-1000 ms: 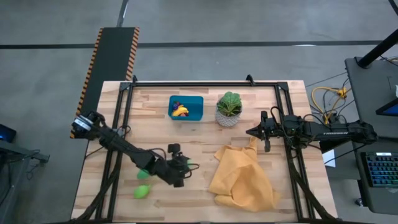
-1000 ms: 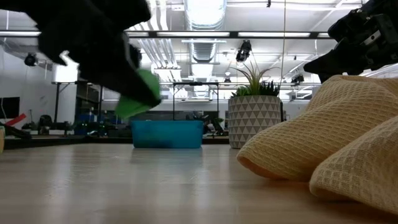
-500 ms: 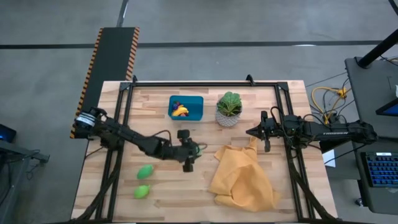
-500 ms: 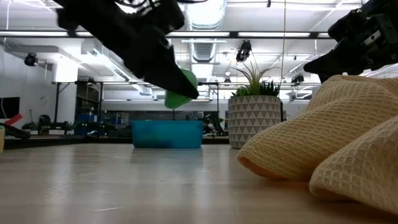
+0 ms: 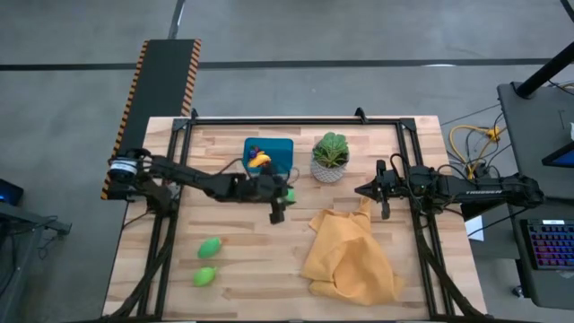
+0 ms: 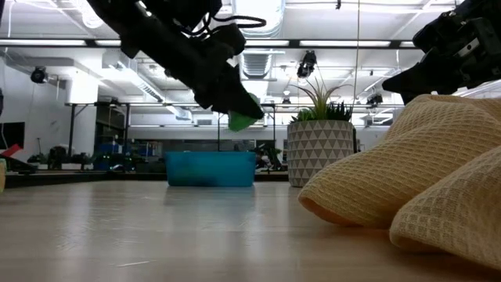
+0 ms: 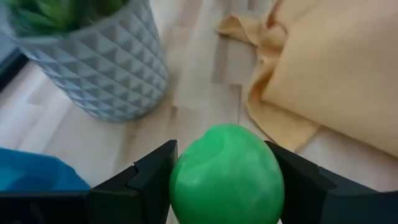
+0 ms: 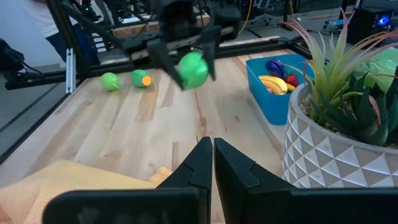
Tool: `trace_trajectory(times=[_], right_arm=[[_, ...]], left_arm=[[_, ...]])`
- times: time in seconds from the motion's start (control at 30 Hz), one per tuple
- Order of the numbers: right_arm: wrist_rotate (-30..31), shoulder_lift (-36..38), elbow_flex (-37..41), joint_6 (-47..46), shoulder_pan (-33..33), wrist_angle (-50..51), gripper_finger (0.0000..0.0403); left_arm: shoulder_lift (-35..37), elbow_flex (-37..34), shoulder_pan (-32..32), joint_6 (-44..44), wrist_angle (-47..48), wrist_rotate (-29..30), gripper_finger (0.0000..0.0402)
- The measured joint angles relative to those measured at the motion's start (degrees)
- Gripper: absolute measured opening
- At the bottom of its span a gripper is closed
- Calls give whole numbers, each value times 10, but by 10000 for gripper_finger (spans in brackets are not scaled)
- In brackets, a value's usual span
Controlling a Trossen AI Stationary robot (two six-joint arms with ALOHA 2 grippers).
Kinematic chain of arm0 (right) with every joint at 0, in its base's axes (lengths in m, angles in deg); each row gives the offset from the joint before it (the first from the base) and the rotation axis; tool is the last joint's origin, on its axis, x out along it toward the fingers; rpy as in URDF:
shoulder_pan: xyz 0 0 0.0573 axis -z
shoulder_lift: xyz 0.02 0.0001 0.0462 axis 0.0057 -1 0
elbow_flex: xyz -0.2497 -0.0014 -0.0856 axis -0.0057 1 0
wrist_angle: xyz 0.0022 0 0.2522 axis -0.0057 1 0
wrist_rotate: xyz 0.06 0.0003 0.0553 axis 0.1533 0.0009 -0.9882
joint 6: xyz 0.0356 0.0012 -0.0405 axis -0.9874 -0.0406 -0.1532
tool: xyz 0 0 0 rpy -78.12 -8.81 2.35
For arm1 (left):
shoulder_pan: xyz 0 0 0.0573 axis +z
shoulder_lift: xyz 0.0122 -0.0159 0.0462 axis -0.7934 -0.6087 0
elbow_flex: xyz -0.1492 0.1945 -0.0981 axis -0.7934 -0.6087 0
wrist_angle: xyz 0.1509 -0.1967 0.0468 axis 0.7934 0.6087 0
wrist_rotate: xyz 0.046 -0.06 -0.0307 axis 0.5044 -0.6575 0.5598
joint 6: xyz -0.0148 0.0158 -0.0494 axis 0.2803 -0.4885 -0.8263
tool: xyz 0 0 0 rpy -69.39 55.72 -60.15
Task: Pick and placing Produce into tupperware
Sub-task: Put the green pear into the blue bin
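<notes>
My left gripper (image 5: 285,196) hangs above the table just near of the teal tupperware (image 5: 269,154), shut on a round green produce piece (image 7: 227,174). In the tupperware lie a yellow banana (image 5: 261,161) and small red and purple pieces. Two more green pieces (image 5: 210,247) (image 5: 205,275) lie on the wood at the near left. My right gripper (image 5: 360,190) waits shut at the right, by the yellow cloth. My left gripper pinches the green piece between its two fingers (image 7: 152,180), one on each of its opposite sides (image 7: 180,180). The fingers come from the table's left, slanting a little downward. The piece (image 6: 244,119) is lifted clear of the table, above the height of the tupperware's rim.
A white patterned pot with a green plant (image 5: 330,160) stands right of the tupperware. A crumpled yellow cloth (image 5: 350,256) covers the near right of the table. Bare wood lies between the cloth and the two loose green pieces.
My left gripper has carried the green piece from the near left toward the far edge and the right, rising a little and turning, and now hangs beside the tupperware. It has stayed shut on the piece. The two other green pieces have kept their places.
</notes>
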Motion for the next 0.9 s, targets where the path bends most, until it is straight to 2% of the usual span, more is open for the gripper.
trace_trajectory(times=[0.3,0.53,0.63,0.8,0.9], right_arm=[[0,0,0,0,0,4,9],[0,0,0,4,0,4,9],[0,0,0,4,0,4,9],[0,0,0,4,0,4,9],[0,0,0,4,0,4,9]], left_arm=[[47,3,88,11,-8,-75,207],[49,28,173,7,-4,-106,207],[42,44,211,6,-1,-136,207],[20,50,265,-15,-1,-143,207],[-2,49,292,-25,1,-166,207]])
